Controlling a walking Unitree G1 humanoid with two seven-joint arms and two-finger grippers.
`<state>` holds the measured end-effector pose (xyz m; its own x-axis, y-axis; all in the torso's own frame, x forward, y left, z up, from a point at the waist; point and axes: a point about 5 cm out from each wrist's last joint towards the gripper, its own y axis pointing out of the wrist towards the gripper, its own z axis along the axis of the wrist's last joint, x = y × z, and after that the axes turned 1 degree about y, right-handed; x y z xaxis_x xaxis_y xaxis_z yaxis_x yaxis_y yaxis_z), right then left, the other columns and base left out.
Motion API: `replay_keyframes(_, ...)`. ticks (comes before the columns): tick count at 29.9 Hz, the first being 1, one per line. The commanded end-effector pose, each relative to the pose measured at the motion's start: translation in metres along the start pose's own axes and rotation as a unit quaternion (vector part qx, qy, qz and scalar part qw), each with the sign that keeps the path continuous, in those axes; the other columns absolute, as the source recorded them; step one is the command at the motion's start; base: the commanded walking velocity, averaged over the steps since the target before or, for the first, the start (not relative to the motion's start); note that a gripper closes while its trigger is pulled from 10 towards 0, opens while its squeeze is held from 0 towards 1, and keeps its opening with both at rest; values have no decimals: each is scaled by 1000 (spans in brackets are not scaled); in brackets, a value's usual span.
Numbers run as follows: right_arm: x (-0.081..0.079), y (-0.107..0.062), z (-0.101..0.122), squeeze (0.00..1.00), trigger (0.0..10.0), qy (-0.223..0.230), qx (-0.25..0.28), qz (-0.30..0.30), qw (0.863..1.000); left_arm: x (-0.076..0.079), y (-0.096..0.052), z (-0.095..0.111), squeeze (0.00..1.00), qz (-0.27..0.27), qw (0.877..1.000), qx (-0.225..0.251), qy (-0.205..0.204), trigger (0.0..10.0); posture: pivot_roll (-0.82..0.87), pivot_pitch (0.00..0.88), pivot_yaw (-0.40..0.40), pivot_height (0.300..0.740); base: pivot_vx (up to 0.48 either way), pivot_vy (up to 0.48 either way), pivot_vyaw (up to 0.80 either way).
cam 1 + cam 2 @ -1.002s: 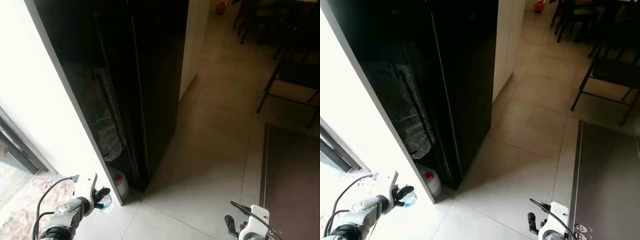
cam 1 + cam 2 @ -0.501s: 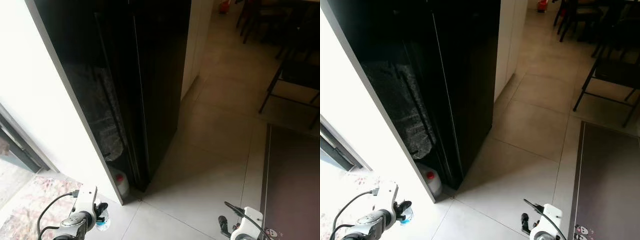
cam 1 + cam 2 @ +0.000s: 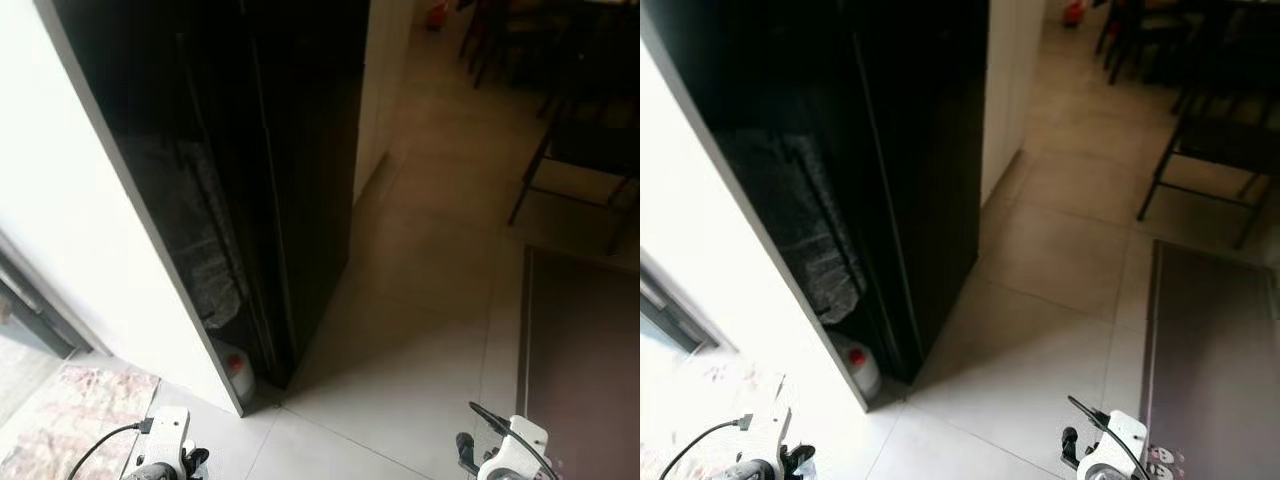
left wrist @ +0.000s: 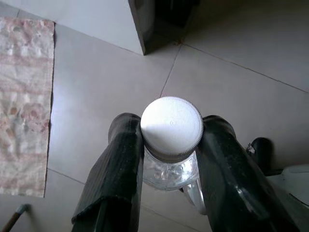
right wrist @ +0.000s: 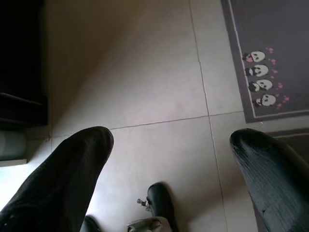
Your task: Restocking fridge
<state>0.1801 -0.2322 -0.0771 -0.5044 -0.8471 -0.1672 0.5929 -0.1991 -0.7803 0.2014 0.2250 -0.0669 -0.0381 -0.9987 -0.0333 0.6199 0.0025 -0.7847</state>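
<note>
A clear plastic bottle with a white cap is held by its neck in my left gripper, whose black fingers press on both sides just under the cap. That gripper hangs low at my left, above the pale floor tiles. The tall black fridge stands ahead on the left with its front shut, next to a white panel. My right gripper hangs low on the right, open, with nothing but floor between its fingers.
A white jug with a red cap stands on the floor in the gap at the fridge's foot. A patterned rug lies at the left, a grey mat with panda figures at the right. Dark chairs stand at the far right.
My left arm has sunk toward the bottom edge of the head views with the bottle still gripped. The head view has shifted slightly. The right arm has stayed low.
</note>
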Motion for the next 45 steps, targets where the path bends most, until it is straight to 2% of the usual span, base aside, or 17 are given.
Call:
replay_keyframes(1,-3,0,-4,0,10000,5,-2,3,1000,-2,0,6,0,0,1000,11,4,10000,17,0,-3,740,0,480,0)
replay_keyframes(2,-3,0,-4,0,10000,5,-2,3,1000,-2,0,6,0,0,1000,11,4,10000,17,0,-3,740,0,480,0)
replay_keyframes(3,-5,-1,-7,0,10000,-14,-8,10,1000,-2,0,6,0,-1,1000,13,3,10000,19,0,-4,740,0,480,0)
replay_keyframes(6,-7,-1,-7,0,10000,0,-3,17,1000,-1,1,8,0,-1,1000,13,5,10000,22,0,-6,740,0,454,0)
replay_keyframes(9,-4,-2,-11,0,10000,-14,-10,17,1000,-2,1,9,0,2,1000,17,-1,10000,21,0,-8,740,0,460,0)
replay_keyframes(11,-15,1,-2,0,10000,-15,-5,22,1000,-2,1,10,0,4,1000,20,-2,10000,23,0,-11,740,0,465,0)
replay_keyframes(12,-15,1,-2,0,10000,-15,-5,22,1000,-2,1,10,0,4,1000,20,-2,10000,23,0,-11,740,0,450,0)
replay_keyframes(13,-26,4,8,0,10000,-18,3,28,999,-2,1,10,0,4,1000,22,-4,10000,24,0,-12,740,0,450,0)
replay_keyframes(14,-30,5,12,0,10000,-20,6,29,999,-2,1,11,0,3,1000,23,-7,10000,24,0,-12,740,0,450,0)
replay_keyframes(17,-33,5,15,0,10000,-20,10,30,999,-1,1,11,0,0,1000,24,-9,10000,28,0,-13,740,0,447,0)
replay_keyframes(28,-36,6,18,0,10000,-12,16,28,999,-1,1,11,0,0,1000,21,-7,10000,27,0,-12,740,0,416,0)
replay_keyframes(32,-37,6,18,0,10000,-17,13,30,999,-1,1,10,0,2,1000,17,0,10000,26,0,-14,740,0,0,0)
replay_keyframes(38,-36,6,15,0,10000,-30,10,28,999,-1,1,9,0,3,1000,16,-13,10000,26,0,-14,740,0,0,0)
replay_keyframes(42,-36,5,15,0,10000,-20,13,30,999,0,1,9,0,1,1000,16,-16,10000,30,0,-15,740,0,0,0)
replay_keyframes(45,-37,5,16,0,10000,-26,14,33,999,0,1,9,0,0,1000,15,-1,10000,30,0,-15,740,0,0,0)
